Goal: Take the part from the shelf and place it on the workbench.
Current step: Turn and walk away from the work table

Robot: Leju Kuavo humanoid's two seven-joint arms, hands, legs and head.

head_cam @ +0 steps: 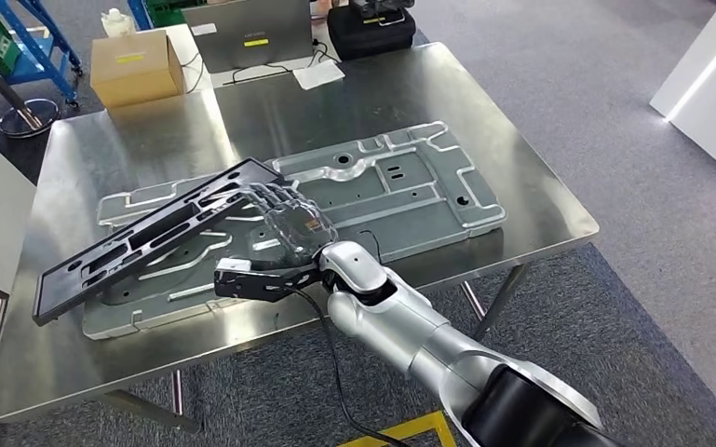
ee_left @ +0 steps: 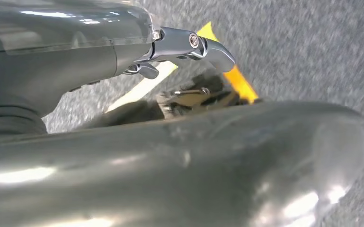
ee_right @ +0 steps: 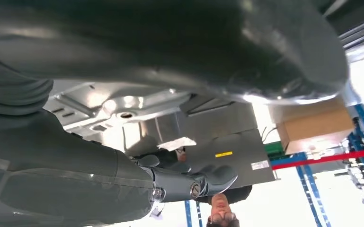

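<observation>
The right hand [head_cam: 284,223] is open at one end of the long black part [head_cam: 154,237], which rests on the silver panel [head_cam: 400,182] on the workbench [head_cam: 540,223], its long axis running away toward the robot's left.

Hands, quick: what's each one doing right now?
Right hand: open at one end of the black part on the workbench.
Left hand: by the floor; open.
</observation>
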